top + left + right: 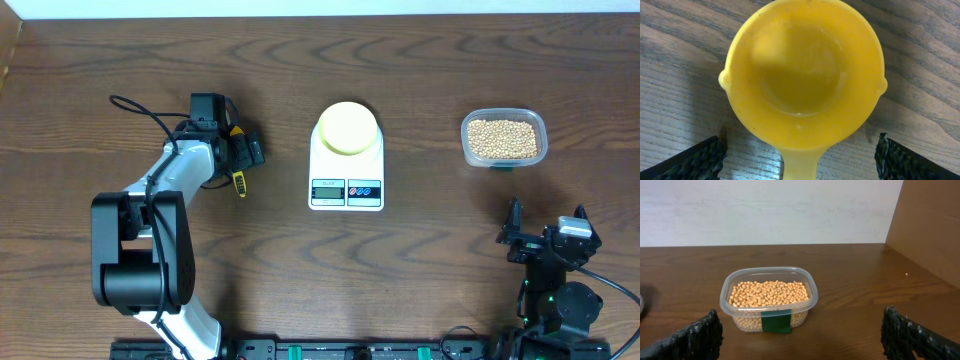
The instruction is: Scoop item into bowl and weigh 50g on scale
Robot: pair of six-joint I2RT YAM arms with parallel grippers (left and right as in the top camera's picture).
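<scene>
- Your left gripper (800, 152) hung wide open straight above the yellow scoop (802, 75), whose handle ran back between the fingers.
- Your right gripper (800, 335), open and empty, faced the beans (769, 293) in the tub (740, 311).
- The bowl (347, 127) sat on the scale (345, 190), between your arms.

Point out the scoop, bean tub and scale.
scoop (805, 75), left wrist view, middle of its cup
bean tub (769, 270), right wrist view, far rim
scale (346, 190), overhead view, bare front panel by the display

Pale bowl (348, 128) on scale (346, 190), beans (503, 138) apart
</scene>
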